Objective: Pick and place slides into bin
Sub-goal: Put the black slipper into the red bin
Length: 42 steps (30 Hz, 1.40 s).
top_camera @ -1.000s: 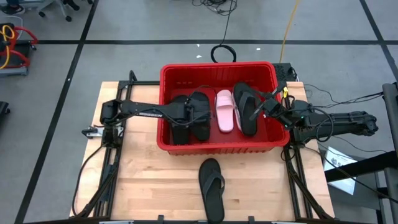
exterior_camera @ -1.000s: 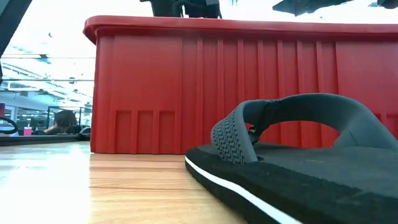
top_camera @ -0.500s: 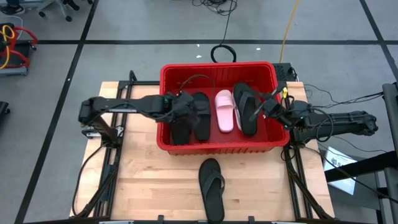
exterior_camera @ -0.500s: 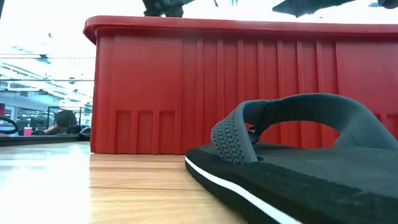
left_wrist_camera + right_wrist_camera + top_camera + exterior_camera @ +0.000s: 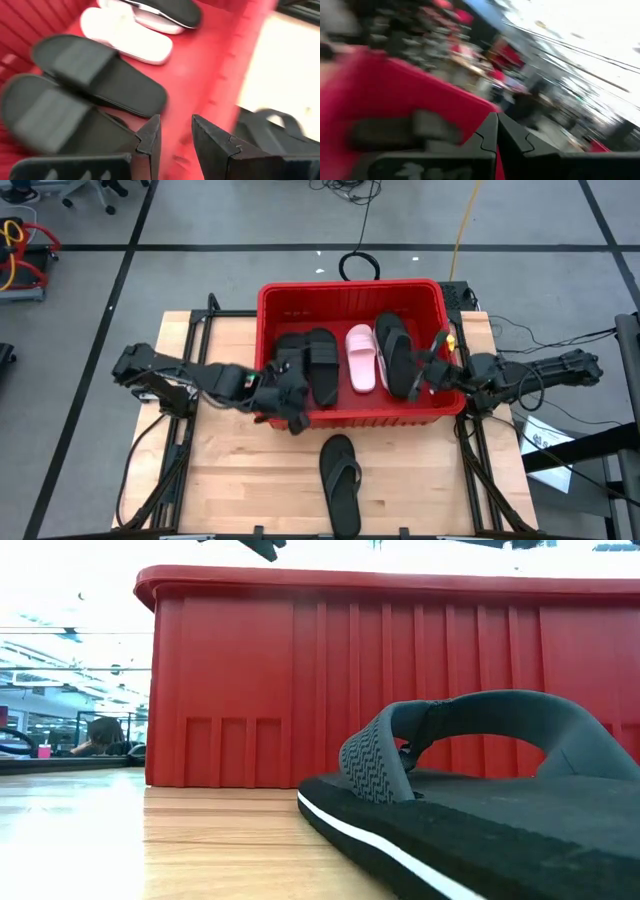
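Observation:
The red bin (image 5: pixel 350 285) stands at the table's far middle and fills the low view (image 5: pixel 400 585). Inside it lie two black slides (image 5: pixel 320 365), a pale pink slide (image 5: pixel 361 358) and one black flip-flop on a second pink slide. One black flip-flop (image 5: pixel 340 480) lies flat on the table in front of the bin, close up in the low view (image 5: pixel 480 820). My left gripper (image 5: pixel 295 412) is open and empty above the bin's near wall, left of middle; its wrist view (image 5: pixel 175 135) shows the black slides (image 5: pixel 95 75) and the pink ones (image 5: pixel 127 32). My right gripper (image 5: pixel 428 370) is shut and empty over the bin's right side (image 5: pixel 496 131).
Bare wooden table lies left and right of the loose flip-flop. The bin's near wall (image 5: pixel 240 60) stands between my left gripper and that flip-flop (image 5: pixel 270 127). Cables and floor surround the table; a room with furniture shows beyond the table's left in the low view.
My left gripper has drawn back from over the black slides inside the bin toward the table's near edge, and now hangs above the bin's near wall. My right gripper has shifted a little toward the near edge over the bin's right side. The slides lie as before.

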Available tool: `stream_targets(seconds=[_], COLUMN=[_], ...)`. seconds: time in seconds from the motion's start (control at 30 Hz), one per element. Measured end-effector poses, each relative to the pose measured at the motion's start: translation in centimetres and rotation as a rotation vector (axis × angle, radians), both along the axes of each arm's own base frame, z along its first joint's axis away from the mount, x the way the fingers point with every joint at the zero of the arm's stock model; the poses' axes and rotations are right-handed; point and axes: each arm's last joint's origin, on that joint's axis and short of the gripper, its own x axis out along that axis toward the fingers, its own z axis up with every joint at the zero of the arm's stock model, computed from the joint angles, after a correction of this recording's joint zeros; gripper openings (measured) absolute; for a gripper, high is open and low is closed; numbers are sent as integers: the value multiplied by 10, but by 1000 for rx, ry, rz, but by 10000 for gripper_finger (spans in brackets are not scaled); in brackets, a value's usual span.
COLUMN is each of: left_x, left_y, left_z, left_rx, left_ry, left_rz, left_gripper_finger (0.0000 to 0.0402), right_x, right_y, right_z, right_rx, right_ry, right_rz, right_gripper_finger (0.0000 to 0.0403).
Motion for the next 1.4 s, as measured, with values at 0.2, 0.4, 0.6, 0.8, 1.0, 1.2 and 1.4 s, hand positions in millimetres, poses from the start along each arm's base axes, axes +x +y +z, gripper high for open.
stream_targets(seconds=[0.2, 0.4, 0.6, 0.8, 1.0, 1.2, 1.4], left_x=[-9, -20, -35, -49, -57, -61, -61], left_y=[-32, -60, -90, -110, -121, -126, -129], left_z=[0, 1, 1, 1, 2, 3, 1], left_rx=[6, 23, -9, -35, -67, -77, -69], left_ry=[-21, -28, -42, -88, -148, -179, -179], left_rz=[-52, -136, -199, -172, -97, -65, -67], left_gripper_finger=[106, 106, 106, 106, 106, 106, 106], right_x=[0, -3, -9, -16, -23, -25, -16], right_y=[24, 51, 84, 120, 150, 171, 181], right_z=[-9, -15, -24, -26, -5, -11, -32], right_rx=[59, 261, 441, 610, 650, 693, 716], right_ry=[66, 102, 174, 278, 344, 570, 676], right_rz=[305, 536, 698, 825, 929, 866, 765], right_gripper_finger=[0, 0, 0, 0, 0, 0, 0])
